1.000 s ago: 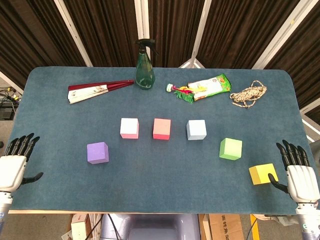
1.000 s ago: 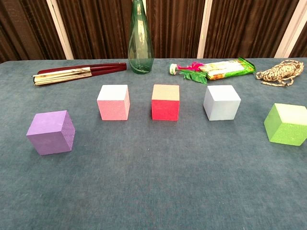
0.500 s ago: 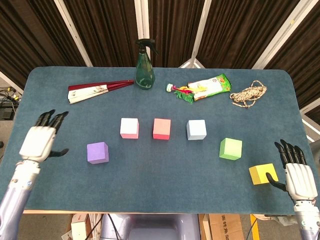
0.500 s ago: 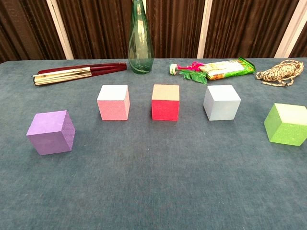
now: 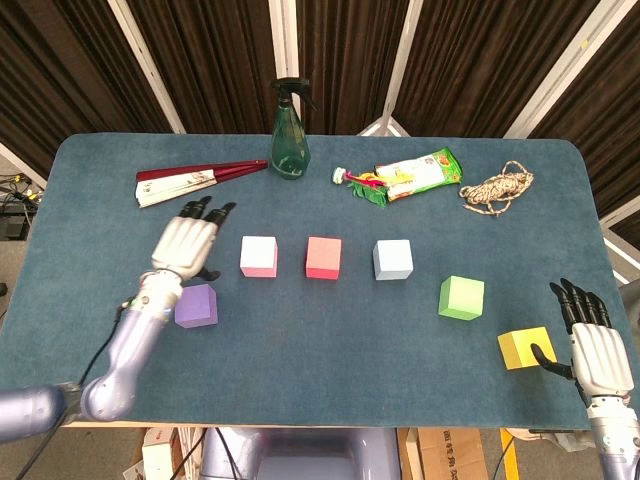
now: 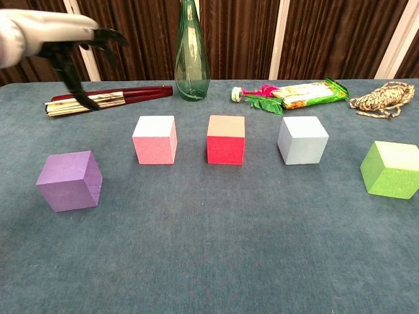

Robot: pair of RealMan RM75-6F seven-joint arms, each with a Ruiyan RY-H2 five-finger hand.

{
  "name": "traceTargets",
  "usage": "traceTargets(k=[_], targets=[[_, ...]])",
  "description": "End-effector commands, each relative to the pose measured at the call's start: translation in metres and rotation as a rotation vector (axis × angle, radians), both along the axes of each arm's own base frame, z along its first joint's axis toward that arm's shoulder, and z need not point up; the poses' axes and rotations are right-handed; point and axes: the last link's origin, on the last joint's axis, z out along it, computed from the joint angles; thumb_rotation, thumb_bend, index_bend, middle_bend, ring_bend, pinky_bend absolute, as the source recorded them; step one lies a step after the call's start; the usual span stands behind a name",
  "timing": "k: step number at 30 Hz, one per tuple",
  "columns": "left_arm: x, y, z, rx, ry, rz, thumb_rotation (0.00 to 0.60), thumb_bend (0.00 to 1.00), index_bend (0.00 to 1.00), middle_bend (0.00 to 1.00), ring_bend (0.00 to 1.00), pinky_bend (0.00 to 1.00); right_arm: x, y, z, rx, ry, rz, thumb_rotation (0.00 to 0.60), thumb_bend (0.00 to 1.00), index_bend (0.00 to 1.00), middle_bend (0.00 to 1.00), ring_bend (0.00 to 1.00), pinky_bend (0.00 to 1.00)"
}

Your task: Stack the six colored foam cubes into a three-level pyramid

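Currently, all six foam cubes sit separately on the blue desk (image 5: 330, 330), none stacked. Head view: pink cube (image 5: 259, 256), red cube (image 5: 323, 257) and pale blue cube (image 5: 393, 259) form a row at frame centre; purple cube (image 5: 196, 305) lies lower left of them, green cube (image 5: 461, 298) lower right, yellow cube (image 5: 526, 347) near the lower right corner.

Left robot hand (image 5: 187, 243) hovers over the desk just above the purple cube in the frame and left of the pink cube; fingers apart, holding nothing. Its wrist overlaps the purple cube's upper left corner in the head view, so contact cannot be judged there. In the chest view the same robot hand is cut off by the upper left frame edge; only dark fingertips (image 6: 98, 34) and part of the palm show, well above the desk.

Right robot hand (image 5: 597, 345) is at the lower right edge of the head view, fingers extended and spread, empty. Its thumb lies against or just beside the yellow cube's right side; touching or not is unclear. It does not appear in the chest view, nor does the yellow cube; the green cube is clipped at the right edge.

Along the top of the frame: folded fan (image 5: 195, 181), green spray bottle (image 5: 290, 135) (top cut off in chest view), snack packet (image 5: 420, 172), rope bundle (image 5: 497, 188).
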Motion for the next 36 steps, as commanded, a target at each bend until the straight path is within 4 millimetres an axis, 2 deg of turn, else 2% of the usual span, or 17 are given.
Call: traceTargets(k=[1,8,28,36], targets=[[0.016,0.01,-0.023,-0.034,0.02,0.006,0.6,0.07,0.0,0.22,0.02,0.1,-0.001,-0.001,0.001,0.003,-0.008,-0.009,0.6,0.31,0.0,0.0,0.0,0.0],[0.025,0.019,-0.046,-0.057,0.047,0.023,0.6,0.07,0.0,0.24,0.02,0.1,-0.002,-0.002,0.002,0.009,-0.025,-0.025,0.6,0.31,0.0,0.0,0.0,0.0],[0.022,0.044,-0.092,-0.115,0.101,0.092,0.6,0.12,0.0,0.25,0.02,0.1,-0.003,-0.005,0.002,0.028,-0.055,-0.053,0.6,0.31,0.0,0.0,0.0,0.0],[0.018,0.046,-0.098,-0.124,0.107,0.104,0.6,0.22,0.0,0.27,0.02,0.1,-0.003,-0.006,0.001,0.029,-0.06,-0.061,0.6,0.31,0.0,0.0,0.0,0.0]])
